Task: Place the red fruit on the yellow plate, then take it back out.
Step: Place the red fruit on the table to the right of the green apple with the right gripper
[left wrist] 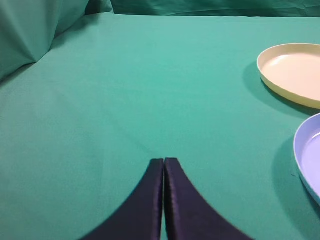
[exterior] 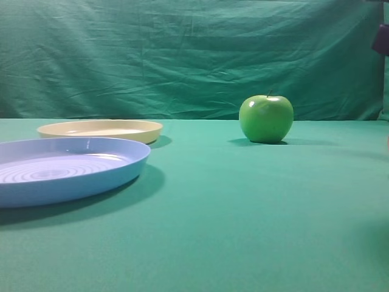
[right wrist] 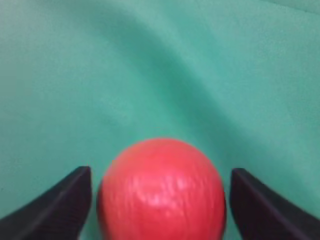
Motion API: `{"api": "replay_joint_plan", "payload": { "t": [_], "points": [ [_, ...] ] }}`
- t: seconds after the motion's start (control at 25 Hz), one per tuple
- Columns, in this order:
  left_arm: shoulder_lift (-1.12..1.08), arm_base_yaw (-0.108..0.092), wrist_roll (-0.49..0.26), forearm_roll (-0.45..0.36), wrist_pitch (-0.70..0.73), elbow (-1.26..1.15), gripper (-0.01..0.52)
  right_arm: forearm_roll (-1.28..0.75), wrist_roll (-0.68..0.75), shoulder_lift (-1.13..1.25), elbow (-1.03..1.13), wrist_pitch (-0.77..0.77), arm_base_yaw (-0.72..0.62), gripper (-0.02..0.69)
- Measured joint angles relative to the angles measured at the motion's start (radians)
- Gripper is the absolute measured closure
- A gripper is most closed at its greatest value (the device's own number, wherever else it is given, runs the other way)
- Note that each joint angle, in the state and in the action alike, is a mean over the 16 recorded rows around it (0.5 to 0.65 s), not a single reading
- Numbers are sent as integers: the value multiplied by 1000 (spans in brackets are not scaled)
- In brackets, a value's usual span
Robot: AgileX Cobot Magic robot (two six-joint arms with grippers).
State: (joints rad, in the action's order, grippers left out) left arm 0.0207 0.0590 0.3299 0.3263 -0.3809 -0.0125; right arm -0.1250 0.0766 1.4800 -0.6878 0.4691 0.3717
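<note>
Task looks barely begun. Right claw (right wrist: 160,200) is spread wide w/ the red fruit (right wrist: 161,192) between its fingers, gaps both sides, no grip yet; fruit sits on the tabletop (exterior: 243,213). Yellow plate (exterior: 100,129) is bare at 9 o'clock. Left claw (left wrist: 164,165) pressed together, holding nothing. Left: grasp, place, retrieve.

Two plates and an apple on a green-covered table.
The yellow plate (exterior: 100,129) sits just behind the blue plate (exterior: 67,170) by the table's (exterior: 243,219) left edge; the green apple (exterior: 266,118) stands well apart, just right of centre.
</note>
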Motion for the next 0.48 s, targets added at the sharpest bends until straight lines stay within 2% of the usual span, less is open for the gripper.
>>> {"api": "replay_joint_plan", "payload": {
  "t": [0.12, 0.24, 0.36, 0.48],
  "points": [
    [0, 0, 0, 0, 0, 0, 514, -15, 2, -10, -30, 47, 0, 124],
    [0, 0, 0, 0, 0, 0, 514, -30, 5, -39, -76, 115, 0, 86],
    [0, 0, 0, 0, 0, 0, 514, -44, 9, -89, -131, 193, 0, 112],
    [0, 0, 0, 0, 0, 0, 514, -55, 13, -161, -187, 279, 0, 198]
  ]
}}
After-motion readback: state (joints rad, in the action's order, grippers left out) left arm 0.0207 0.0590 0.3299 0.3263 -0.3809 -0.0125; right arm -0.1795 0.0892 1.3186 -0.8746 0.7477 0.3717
